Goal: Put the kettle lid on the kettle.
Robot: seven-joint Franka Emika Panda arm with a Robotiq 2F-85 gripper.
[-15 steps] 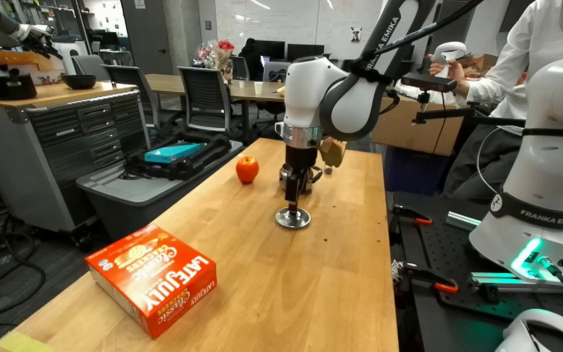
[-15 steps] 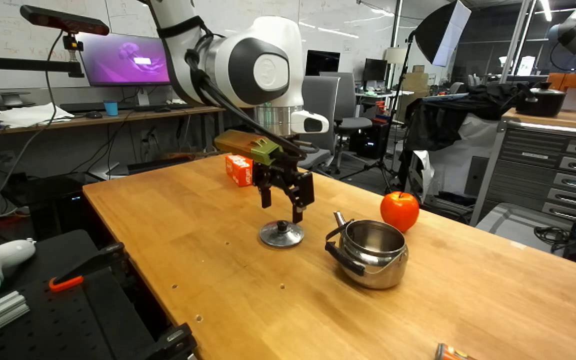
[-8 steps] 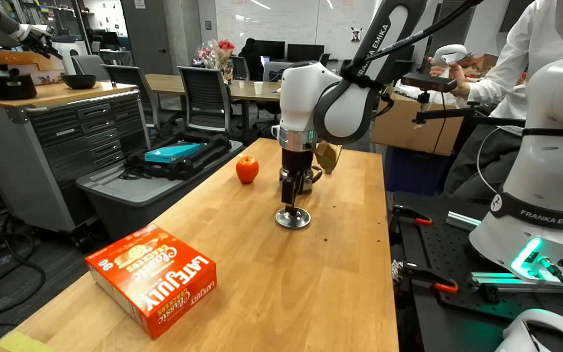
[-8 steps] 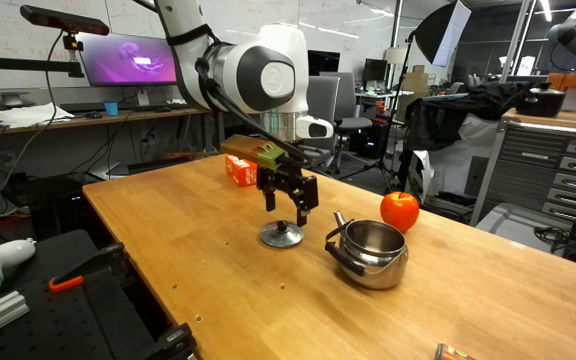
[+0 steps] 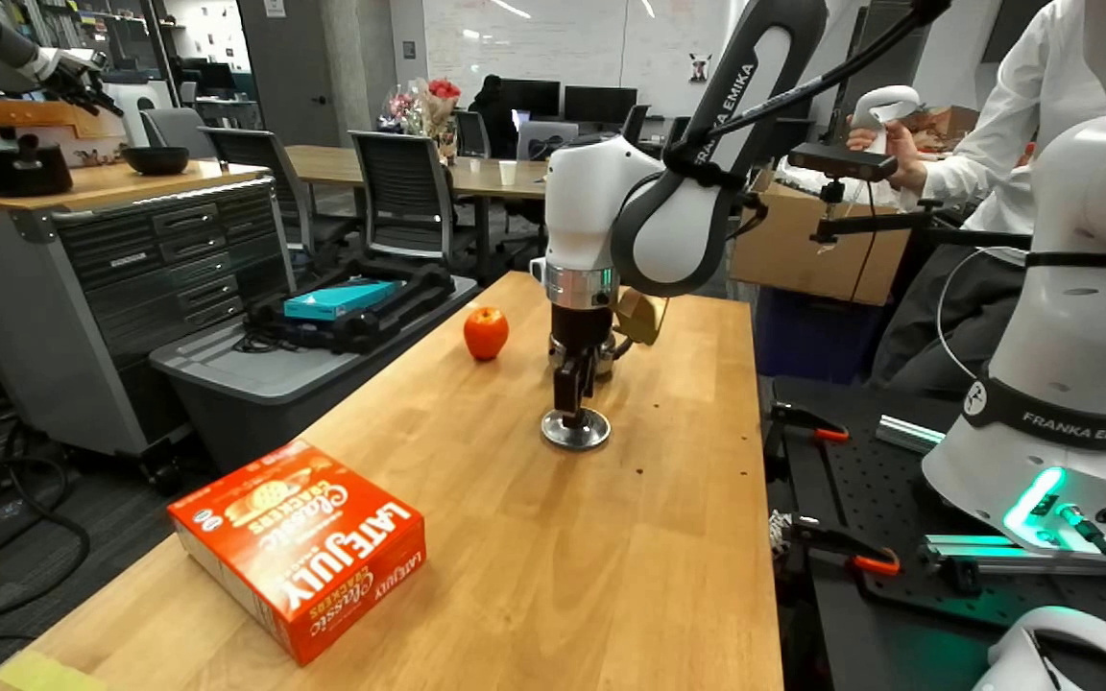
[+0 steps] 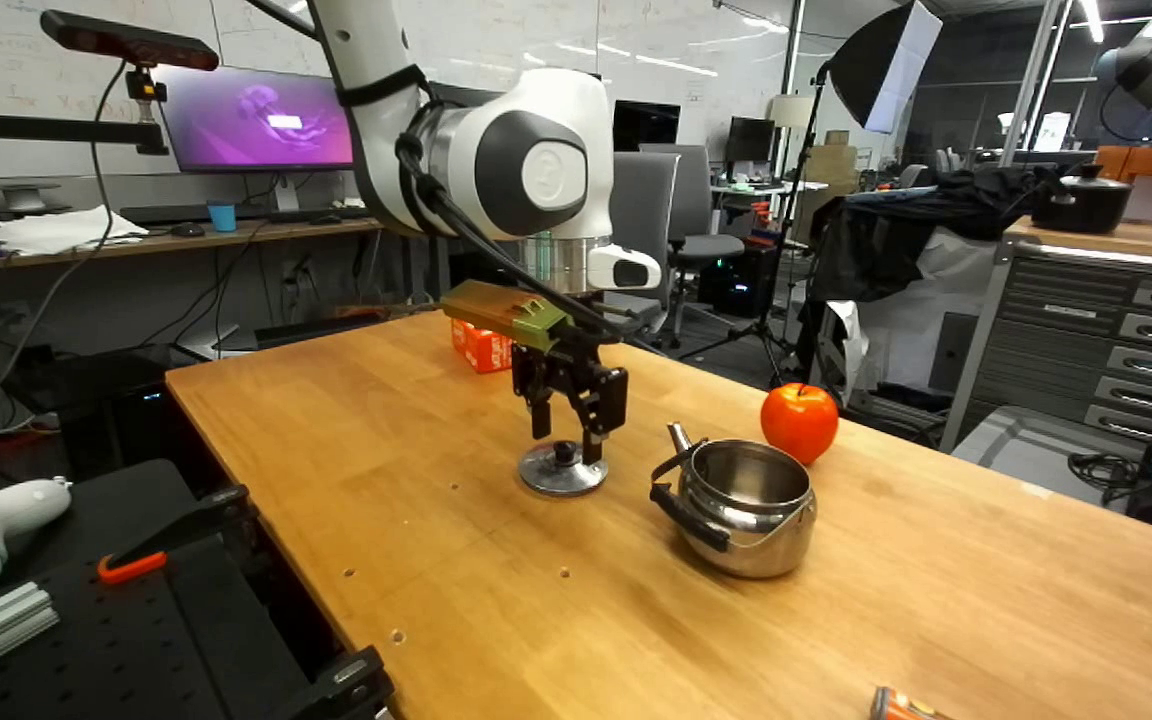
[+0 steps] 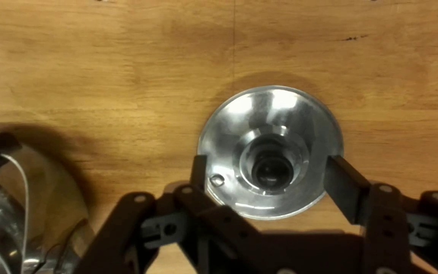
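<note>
Kettle lid [image 7: 270, 158] near kettle [image 6: 761, 518]; apple [image 6: 800, 423], cracker box [image 5: 299, 542] farther off.

In an exterior view: whiteboard [image 5: 534, 53], far; office chair [image 5: 404, 197] before wooden table [image 5: 327, 165], far; drawer cabinet [image 5: 169, 240], left; dark floor [image 5: 131, 499], near left; in an exterior view: lit monitor [image 6: 236, 115], far left; softbox [image 6: 881, 65], far right

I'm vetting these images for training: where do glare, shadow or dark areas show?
Wrist view: bright glare on the kettle lid, soft shadows on the table beside it and beside the kettle, the gripper mostly dark; both exterior views: bright streaks on a whiteboard.
</note>
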